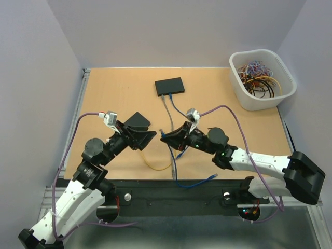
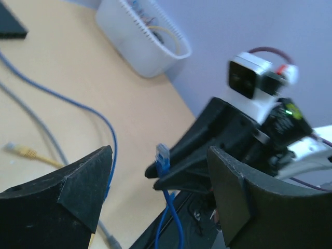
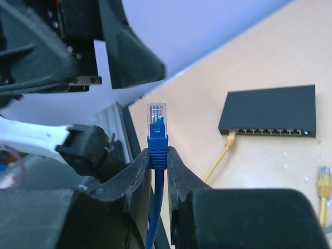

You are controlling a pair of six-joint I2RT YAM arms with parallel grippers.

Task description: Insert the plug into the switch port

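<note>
While my right hand (image 3: 158, 155) pinches the blue cable (image 3: 154, 207) just under the plug (image 3: 156, 116), my left hand (image 1: 144, 129) gapes empty beside it. Grasp secured, I judge; next I carry the plug to the switch (image 1: 169, 86), well apart, and line it up. The right wrist view alone shows its ports (image 3: 267, 132); the overhead view shows the gap to cross.

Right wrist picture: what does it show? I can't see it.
A blue plug stands upright, pinched in the right tool between two black fingers, its clear tip pointing up. Behind it, on the tan table, lies a black switch with a cable plugged into it.
</note>
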